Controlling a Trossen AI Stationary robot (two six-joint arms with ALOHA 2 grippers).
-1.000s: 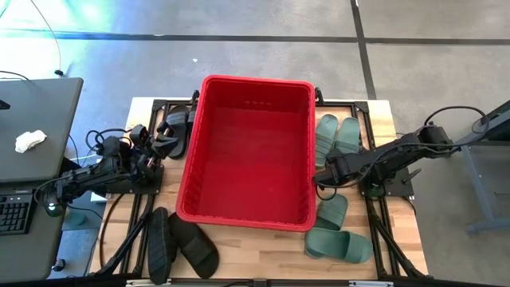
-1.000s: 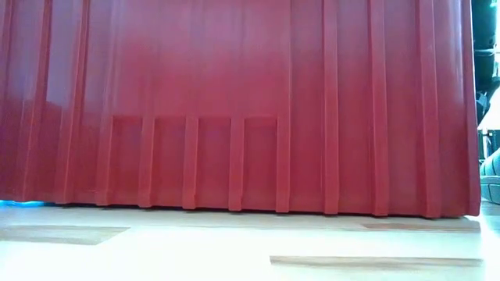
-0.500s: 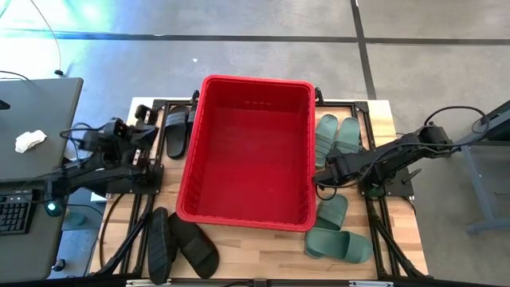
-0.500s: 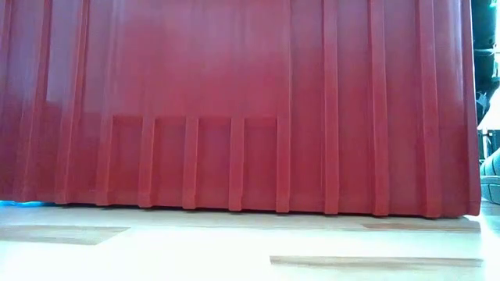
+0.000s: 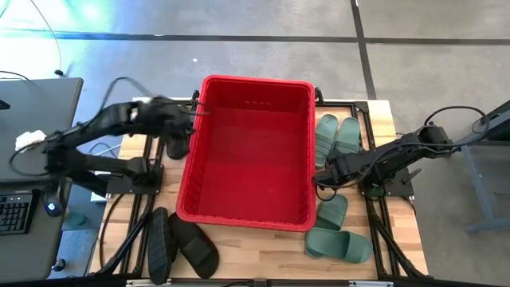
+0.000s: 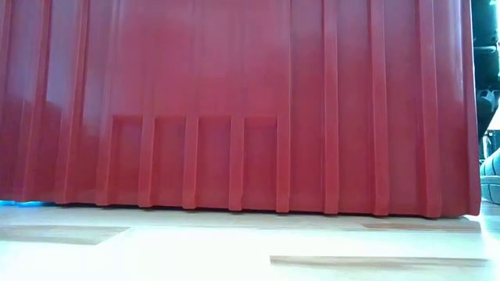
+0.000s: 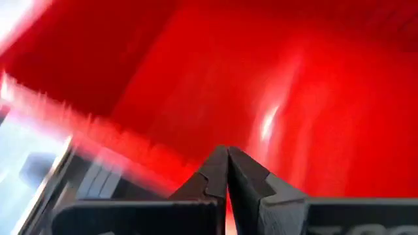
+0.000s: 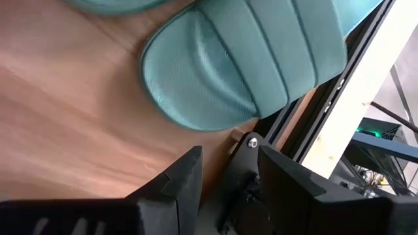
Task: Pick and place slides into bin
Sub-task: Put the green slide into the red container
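Left gripper (image 5: 194, 112) at the bin's (image 5: 249, 84) rim; the bin holds no slides.

The red bin sits mid-table. The left gripper, fingers pressed together on nothing, hangs at the bin's 10 o'clock corner. The right gripper (image 5: 317, 177), jaws parted and empty, waits at 3 o'clock. Green slides (image 5: 335, 135) lie at 2 and 4 o'clock, black slides (image 5: 182, 243) at 7, another black one (image 5: 177, 137) at 9.
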